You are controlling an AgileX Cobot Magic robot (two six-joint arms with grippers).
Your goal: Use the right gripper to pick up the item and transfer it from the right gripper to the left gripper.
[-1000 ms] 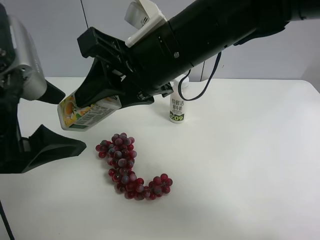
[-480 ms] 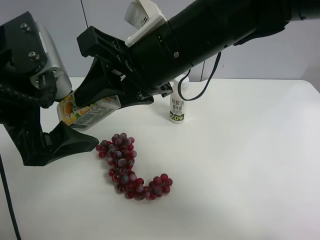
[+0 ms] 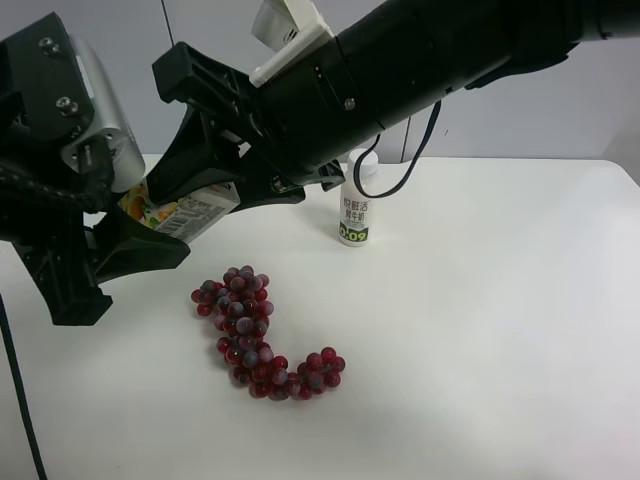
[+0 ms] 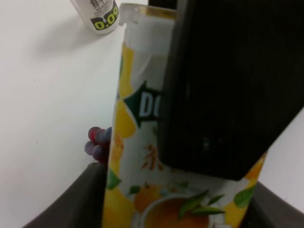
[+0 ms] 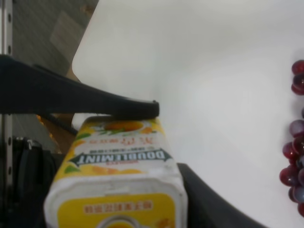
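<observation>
Up off the white table (image 3: pixel 480 320), the right gripper (image 3: pixel 205 188) has its two black fingers clamped on the carton (image 3: pixel 190 212), one on each broad face. It holds the carton in the air, tilted and nearly on its side. From the right wrist view the carton (image 5: pixel 118 156) fills the space between those fingers, its yellow end towards the camera and its green label upside down.

The left gripper (image 3: pixel 150 222), the one with the silver-grey housing, meets it from the other side. Its claw straddles the carton's free end, and one black finger (image 5: pixel 95 99) lies right along the far edge of the carton. I cannot tell whether this claw has actually closed on it. In the left wrist view the carton (image 4: pixel 137 156) runs up the middle, half covered by a broad black finger (image 4: pixel 213 95) of the right gripper.

Below the carton, a bunch of red grapes (image 3: pixel 250 330) lies on the table. A small white bottle (image 3: pixel 354 215) stands upright, well apart from the grapes.
</observation>
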